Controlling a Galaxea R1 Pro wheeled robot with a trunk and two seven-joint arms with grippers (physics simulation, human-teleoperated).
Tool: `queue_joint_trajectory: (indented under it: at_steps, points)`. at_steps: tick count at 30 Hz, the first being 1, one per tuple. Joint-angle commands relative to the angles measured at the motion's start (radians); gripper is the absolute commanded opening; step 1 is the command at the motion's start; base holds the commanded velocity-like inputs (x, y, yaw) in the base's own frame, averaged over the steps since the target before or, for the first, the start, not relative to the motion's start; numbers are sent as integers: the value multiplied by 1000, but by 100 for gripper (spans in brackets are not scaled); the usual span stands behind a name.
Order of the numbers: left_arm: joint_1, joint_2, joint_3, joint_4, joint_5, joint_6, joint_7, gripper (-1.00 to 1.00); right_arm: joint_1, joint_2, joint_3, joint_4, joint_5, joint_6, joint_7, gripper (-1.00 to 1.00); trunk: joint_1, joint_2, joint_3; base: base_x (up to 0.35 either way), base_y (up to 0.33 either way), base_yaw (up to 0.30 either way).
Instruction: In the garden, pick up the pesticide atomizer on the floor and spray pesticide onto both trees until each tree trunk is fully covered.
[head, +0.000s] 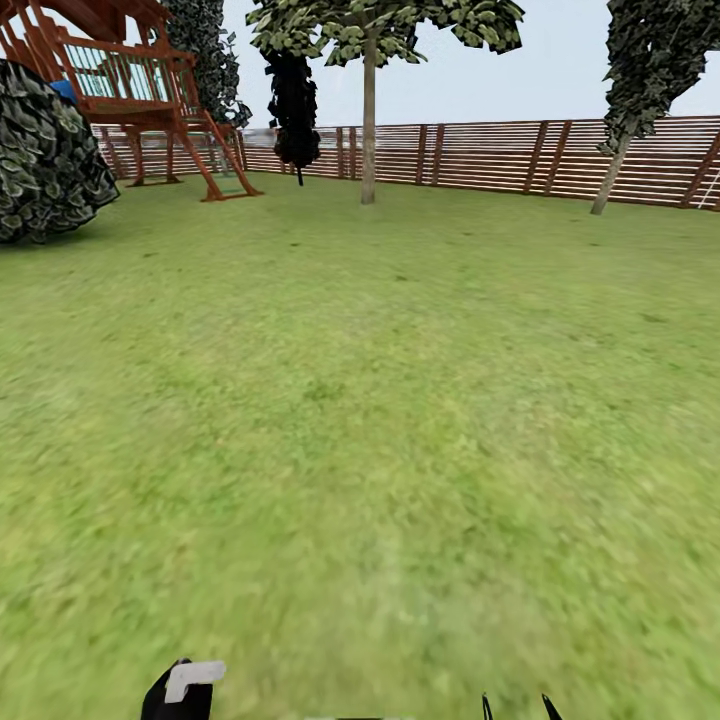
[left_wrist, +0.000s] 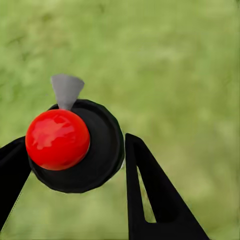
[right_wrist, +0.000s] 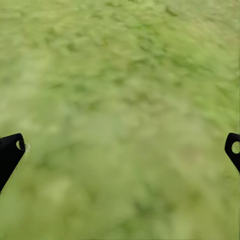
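A blurred green lawn (head: 360, 420) runs to a brown horizontal-slat fence (head: 480, 155) at its far edge, with a red wooden play tower (head: 130, 90) in the far left corner and a round dark bush (head: 45, 160) beside it. Two bare-trunked trees stand by the fence, one (head: 369, 110) at the middle and one leaning (head: 612, 170) at the right. The left gripper (left_wrist: 75, 160) clamps the pesticide atomizer (left_wrist: 80, 145), one dark bottle with red cap and grey nozzle. The right gripper (right_wrist: 120, 150) hangs spread wide over the grass
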Motion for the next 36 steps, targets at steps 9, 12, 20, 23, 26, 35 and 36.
queue_joint_trajectory:
  at_steps: [9,12,20,23,26,35,36]
  points:
    - [0,0,0,0,0,0,0,-100,0,0,0,0,0,0,0,100,0,0,0,341,0,0]
    - [0,0,0,0,0,0,0,-100,0,0,0,0,0,0,0,100,0,0,0,341,0,0]
    - [0,0,0,0,0,0,0,-100,0,0,0,0,0,0,0,100,0,0,0,341,0,0]
    - [0,0,0,0,0,0,0,-100,0,0,0,0,0,0,0,100,0,0,0,341,0,0]
    - [0,0,0,0,0,0,0,-100,0,0,0,0,0,0,0,100,0,0,0,341,0,0]
    - [0,0,0,0,0,0,0,-100,0,0,0,0,0,0,0,100,0,0,0,341,0,0]
    - [0,0,0,0,0,0,0,-100,0,0,0,0,0,0,0,100,0,0,0,341,0,0]
